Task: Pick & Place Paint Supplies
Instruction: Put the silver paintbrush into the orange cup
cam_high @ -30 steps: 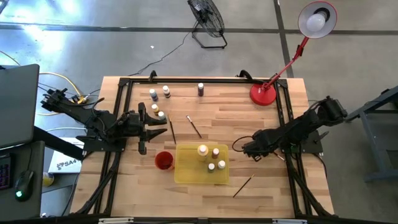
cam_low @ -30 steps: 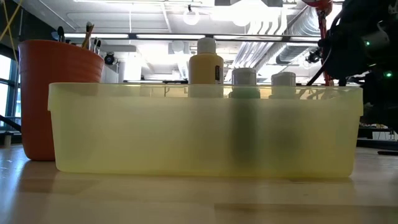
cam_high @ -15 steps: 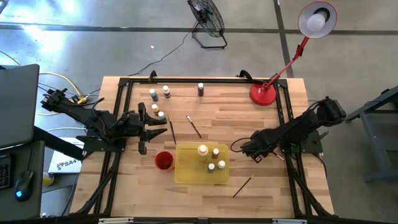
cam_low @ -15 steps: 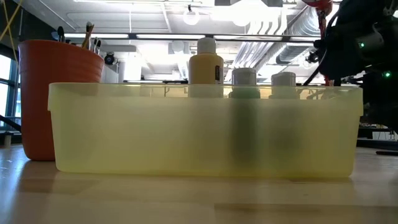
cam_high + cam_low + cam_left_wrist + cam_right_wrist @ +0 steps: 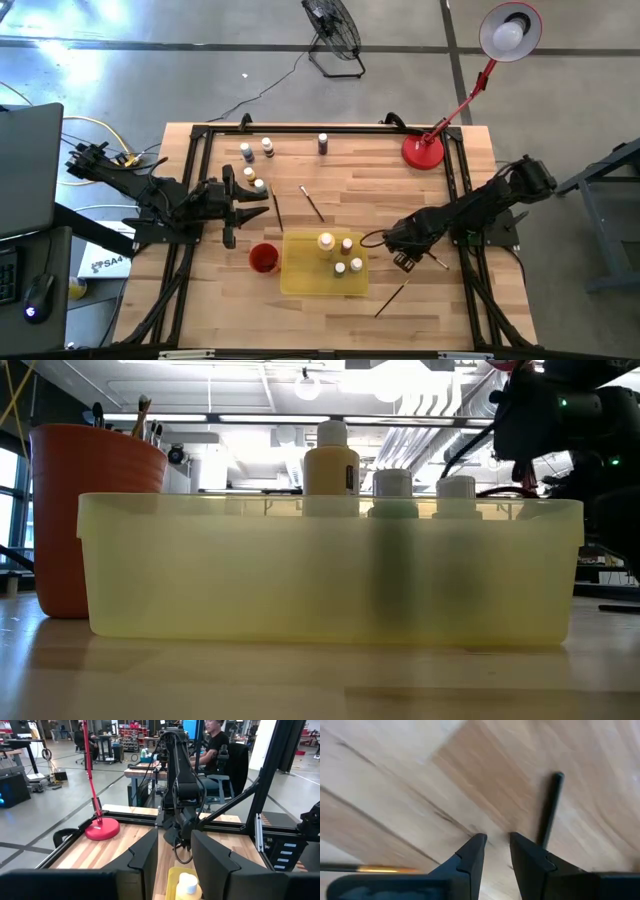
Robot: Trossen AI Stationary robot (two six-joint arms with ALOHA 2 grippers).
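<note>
The right gripper [image 5: 403, 262] is hanging low over the pale, grained wooden table [image 5: 420, 200], just beside the translucent yellow plastic tray [image 5: 300, 280]. In its wrist view its two dark, angular fingers [image 5: 470, 857] are standing a narrow gap apart with only bare wood between them. A thin dark brush handle [image 5: 548, 807] is lying on the boards just ahead of and to one side of the fingertips, not touching them; another slim paintbrush [image 5: 390, 298] is resting on the table a little nearer the front edge.

Four small pale-capped paint bottles [image 5: 341, 255] are standing upright inside the tray, the largest yellowish. A round red cup [image 5: 263, 258] is sitting against the tray's far side from the gripper. More little bottles [image 5: 258, 165] are standing in a loose group near the left gripper [image 5: 240, 210], which is waiting at the table's left side, its broad black fingers [image 5: 145, 857] parted, empty. A glossy red desk lamp [image 5: 423, 150] is standing at the back corner.
</note>
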